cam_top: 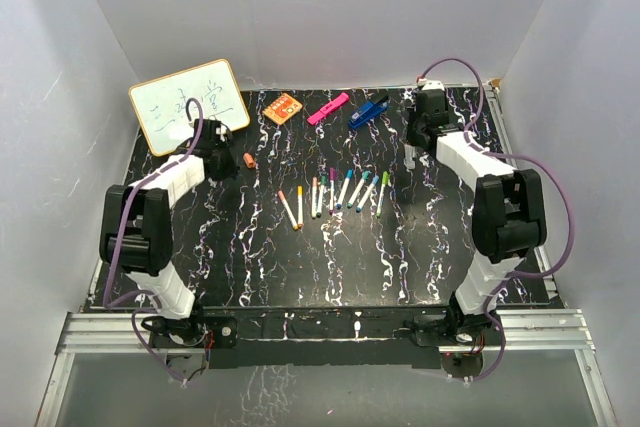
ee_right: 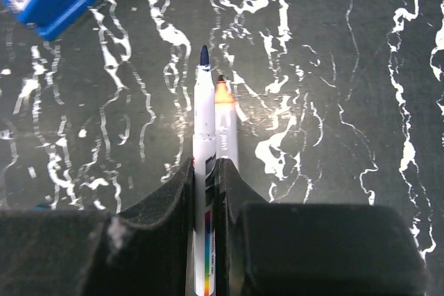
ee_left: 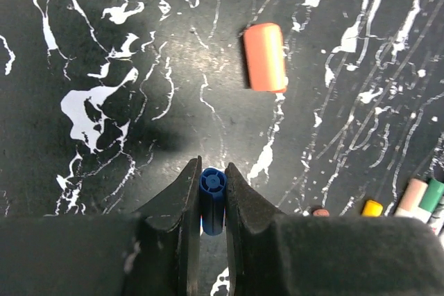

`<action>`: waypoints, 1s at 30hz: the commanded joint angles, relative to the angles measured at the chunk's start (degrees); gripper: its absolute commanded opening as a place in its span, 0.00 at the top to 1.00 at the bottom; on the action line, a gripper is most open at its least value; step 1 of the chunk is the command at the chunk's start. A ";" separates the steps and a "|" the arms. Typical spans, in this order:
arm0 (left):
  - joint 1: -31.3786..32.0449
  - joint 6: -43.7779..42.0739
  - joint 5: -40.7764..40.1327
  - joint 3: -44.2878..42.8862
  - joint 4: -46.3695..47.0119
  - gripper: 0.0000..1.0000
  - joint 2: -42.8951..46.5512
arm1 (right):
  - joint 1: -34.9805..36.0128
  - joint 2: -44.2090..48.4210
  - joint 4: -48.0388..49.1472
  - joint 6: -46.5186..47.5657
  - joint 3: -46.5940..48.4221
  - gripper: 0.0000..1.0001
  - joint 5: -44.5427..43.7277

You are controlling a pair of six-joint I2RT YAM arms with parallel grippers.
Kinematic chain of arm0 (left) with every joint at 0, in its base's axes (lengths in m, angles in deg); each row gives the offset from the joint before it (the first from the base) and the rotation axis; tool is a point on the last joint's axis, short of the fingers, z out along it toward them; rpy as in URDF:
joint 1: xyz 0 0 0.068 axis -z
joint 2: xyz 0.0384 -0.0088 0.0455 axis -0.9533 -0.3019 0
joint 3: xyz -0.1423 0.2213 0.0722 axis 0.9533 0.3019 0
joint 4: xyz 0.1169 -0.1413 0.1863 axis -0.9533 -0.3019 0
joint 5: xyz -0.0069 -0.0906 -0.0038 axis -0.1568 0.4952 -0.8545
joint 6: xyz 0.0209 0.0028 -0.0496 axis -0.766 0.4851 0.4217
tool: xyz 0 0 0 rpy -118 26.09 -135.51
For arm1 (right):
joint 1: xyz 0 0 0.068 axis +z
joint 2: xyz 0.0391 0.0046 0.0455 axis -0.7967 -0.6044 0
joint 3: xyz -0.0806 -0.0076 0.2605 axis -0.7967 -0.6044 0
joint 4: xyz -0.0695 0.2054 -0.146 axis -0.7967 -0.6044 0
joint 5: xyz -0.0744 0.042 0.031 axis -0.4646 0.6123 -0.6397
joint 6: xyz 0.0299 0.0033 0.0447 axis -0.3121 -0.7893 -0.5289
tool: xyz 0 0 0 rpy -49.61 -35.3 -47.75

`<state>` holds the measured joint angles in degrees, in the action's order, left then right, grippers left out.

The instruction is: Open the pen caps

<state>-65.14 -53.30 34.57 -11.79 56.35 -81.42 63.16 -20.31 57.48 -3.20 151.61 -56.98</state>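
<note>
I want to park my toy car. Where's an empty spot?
Free: the wide bare table between the pen row and the near edge. Crowded: the back, with whiteboard, orange card, pink highlighter and blue clip.

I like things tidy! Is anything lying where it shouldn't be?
Yes: one orange cap lies alone on the table, off any pen, apart from the row of pens. Nothing looks spilled or broken.

The black, white-veined table (cam_top: 300, 267) carries a whiteboard (cam_top: 188, 105) at its far left corner. An orange packet (cam_top: 283, 108), a pink highlighter (cam_top: 328, 107) and a blue clip tool (cam_top: 367, 113) lie along the far edge. A loose orange cap (cam_top: 249, 161) sits left of centre, and a row of marker pens (cam_top: 335, 192) lies mid-table.
</note>
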 commanded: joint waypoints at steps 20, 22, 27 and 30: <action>-2.89 -2.18 -2.96 -8.27 -2.04 1.00 -11.13 | 0.17 -10.77 -1.37 5.12 8.57 1.00 1.82; -2.97 -2.26 -2.98 -9.31 -2.38 1.00 -11.74 | 0.53 -11.38 -1.64 5.55 8.88 1.00 1.03; -3.05 -2.26 -3.07 -11.55 -3.15 1.00 -13.13 | 1.29 -13.24 -2.49 6.23 10.37 1.00 -0.26; -3.16 -2.20 -2.97 -12.65 -3.81 1.00 -13.91 | 1.40 -14.33 -2.75 6.44 11.02 1.00 -0.73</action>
<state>-67.87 -55.01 32.06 -21.84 54.73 -95.26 64.34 -33.93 54.99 1.91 159.52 -55.76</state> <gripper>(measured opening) 0.124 0.101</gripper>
